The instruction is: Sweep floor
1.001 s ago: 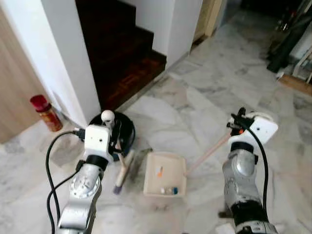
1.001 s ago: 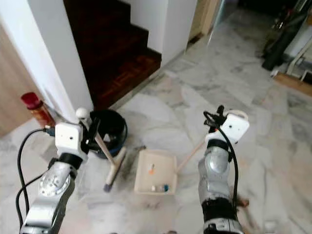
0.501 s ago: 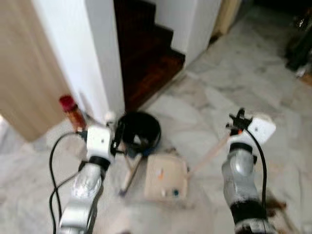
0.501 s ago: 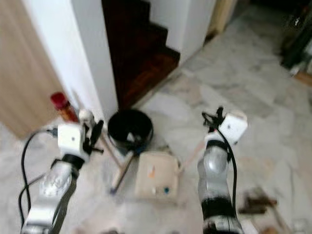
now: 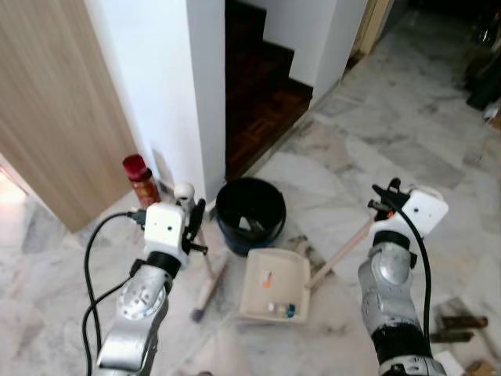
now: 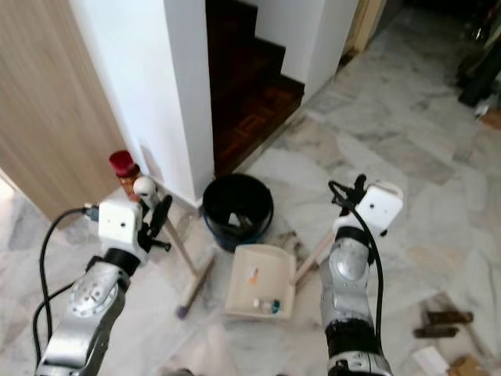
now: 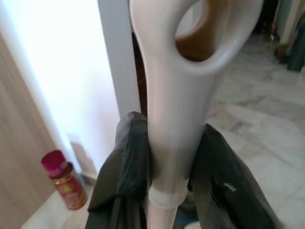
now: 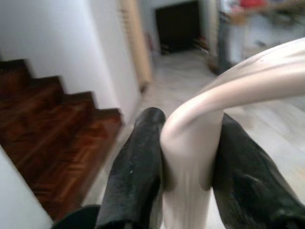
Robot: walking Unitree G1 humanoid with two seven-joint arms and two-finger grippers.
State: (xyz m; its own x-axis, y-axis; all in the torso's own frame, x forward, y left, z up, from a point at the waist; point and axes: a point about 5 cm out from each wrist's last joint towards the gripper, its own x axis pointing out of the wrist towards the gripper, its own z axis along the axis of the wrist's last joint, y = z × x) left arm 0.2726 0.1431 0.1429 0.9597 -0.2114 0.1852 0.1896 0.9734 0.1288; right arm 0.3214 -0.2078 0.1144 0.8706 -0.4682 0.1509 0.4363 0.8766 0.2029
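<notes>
On the far left stands a wooden wall panel [image 5: 55,102], and next to it a white wall [image 5: 164,86]. A small red bottle [image 5: 141,178] sits on the marble floor [image 5: 329,157] at the foot of that wall. The left gripper [image 7: 162,167] is a little to the right of the bottle, and its two black fingers [image 7: 125,157] squeeze the pale handle near the top of the broom [image 5: 205,270]. The handle has a round hole at its end. The broom leans down from the gripper, and its brush end rests on the floor beside the dustpan [image 5: 274,286]. Behind them is a black bucket [image 5: 250,213], just in front of the dark wooden stairs [image 5: 262,86]. The cream dustpan lies flat on the floor just in front of the bucket, between the two arms. It has a few small bits in it, maybe scraps of trash, but they are too small to tell. Its long handle slants up to the right into the right gripper [image 8: 186,157], which is closed tight around it. Farther right, low on the floor, lie some dark scraps [image 5: 458,325].
</notes>
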